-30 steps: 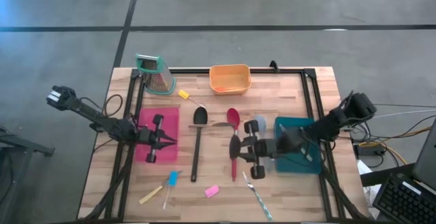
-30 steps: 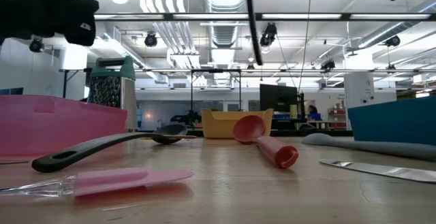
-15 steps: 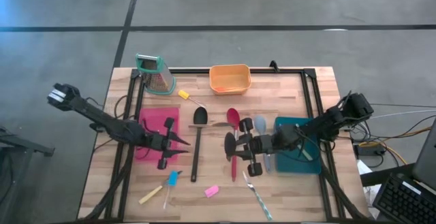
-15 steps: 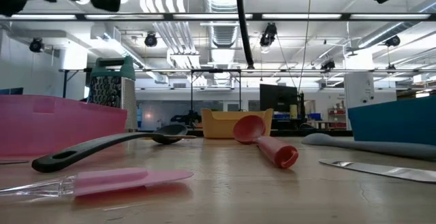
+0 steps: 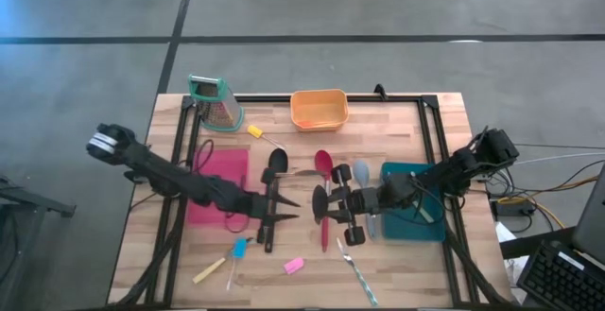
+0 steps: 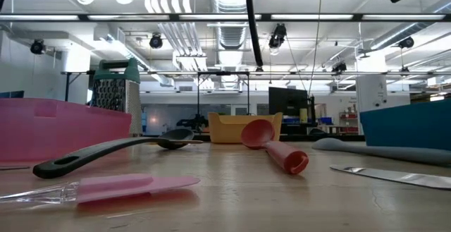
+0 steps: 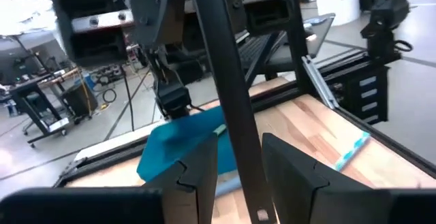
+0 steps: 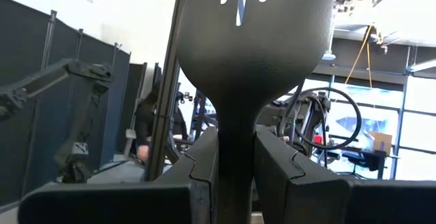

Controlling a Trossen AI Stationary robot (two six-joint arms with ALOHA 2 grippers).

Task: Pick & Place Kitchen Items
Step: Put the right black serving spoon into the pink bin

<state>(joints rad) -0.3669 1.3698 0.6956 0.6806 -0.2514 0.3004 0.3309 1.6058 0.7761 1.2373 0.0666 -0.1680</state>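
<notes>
Rightward off the pink tray (image 5: 216,174), the left gripper (image 5: 284,209) had moved, fingers straddling the black spoon (image 5: 273,198). Its wrist view showed the right gripper (image 8: 235,156) clenching a slotted spatula (image 8: 249,40).

No legible text (anywhere visible)

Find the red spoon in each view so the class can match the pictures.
High view: red spoon, table middle, below the orange tub.
Low view: centre, in front of the tub.
Left wrist view: not in it.
Right wrist view: not in it.
Shared landmark: the orange tub.
</notes>
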